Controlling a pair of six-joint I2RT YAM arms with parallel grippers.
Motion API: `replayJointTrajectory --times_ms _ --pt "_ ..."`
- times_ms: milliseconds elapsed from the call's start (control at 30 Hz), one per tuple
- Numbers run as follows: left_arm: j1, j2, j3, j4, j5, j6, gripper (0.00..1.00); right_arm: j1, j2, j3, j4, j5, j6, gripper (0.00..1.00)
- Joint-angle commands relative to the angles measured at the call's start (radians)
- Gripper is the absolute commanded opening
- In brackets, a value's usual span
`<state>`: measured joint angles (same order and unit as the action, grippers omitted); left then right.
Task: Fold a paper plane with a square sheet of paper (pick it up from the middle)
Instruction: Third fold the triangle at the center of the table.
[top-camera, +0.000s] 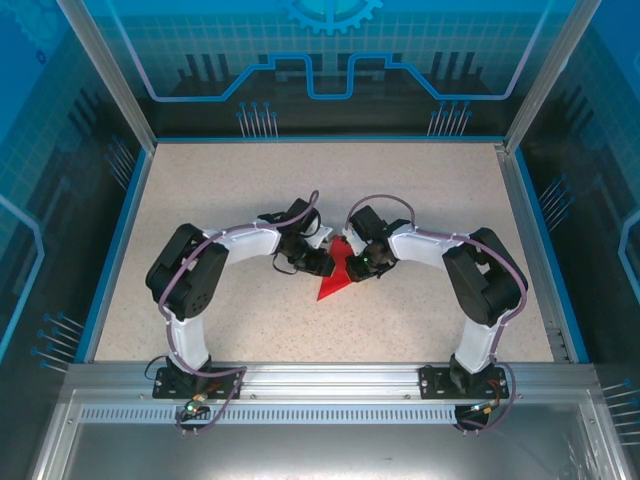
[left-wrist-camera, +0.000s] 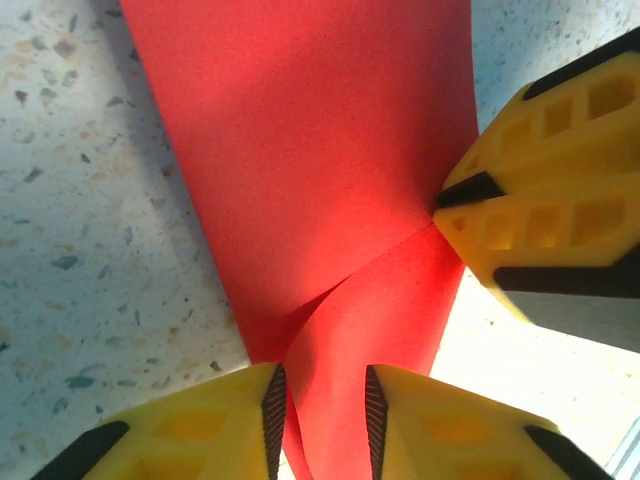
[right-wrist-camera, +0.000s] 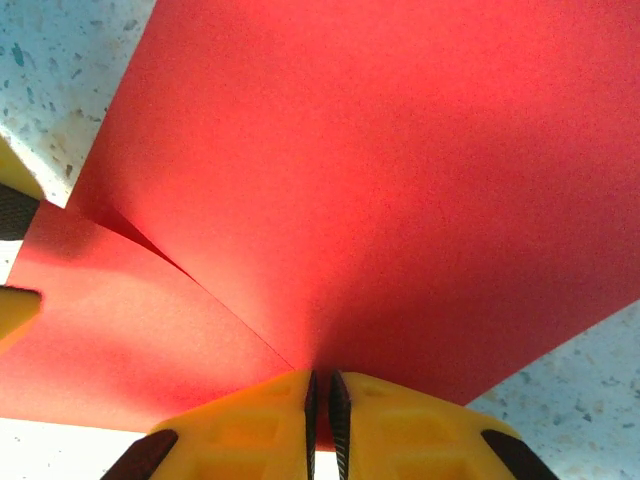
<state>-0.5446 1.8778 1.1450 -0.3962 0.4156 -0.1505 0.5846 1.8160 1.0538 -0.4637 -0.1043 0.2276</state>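
One creased paper (top-camera: 333, 275) sits at the middle of the table (top-camera: 200, 190). My right gripper (right-wrist-camera: 320, 382) pinches its edge; my left gripper (left-wrist-camera: 320, 388) (jaws slightly parted) straddles a fold, not clamping it.

Robot lab work cell: speckled desk (top-camera: 250, 190) boxed in by aluminium frame posts (top-camera: 106, 70) and blue circuit-pattern panels (top-camera: 330, 50) across the frame's top.

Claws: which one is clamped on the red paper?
The right claw; its fingers pinch the red paper, while the left claw holds its fingers apart around it.
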Motion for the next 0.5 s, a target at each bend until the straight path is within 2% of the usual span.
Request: replayJointTrajectory --times_ms 0,100,233,467 --pt "0.011 -0.071 0.022 -0.080 -0.026 -0.051 0.35 0.029 0.072 -0.046 -0.085 0.031 0.007 0.15" --pt "0.009 -0.132 -0.012 -0.081 -0.049 -0.114 0.38 0.028 0.075 -0.046 -0.082 0.025 0.008 0.15" --pt "-0.009 -0.198 -0.076 -0.019 -0.012 -0.206 0.38 0.029 0.080 -0.044 -0.081 0.021 0.009 0.15" --pt "-0.047 -0.136 -0.137 0.086 0.019 -0.252 0.26 0.029 0.077 -0.038 -0.086 0.017 0.006 0.15"
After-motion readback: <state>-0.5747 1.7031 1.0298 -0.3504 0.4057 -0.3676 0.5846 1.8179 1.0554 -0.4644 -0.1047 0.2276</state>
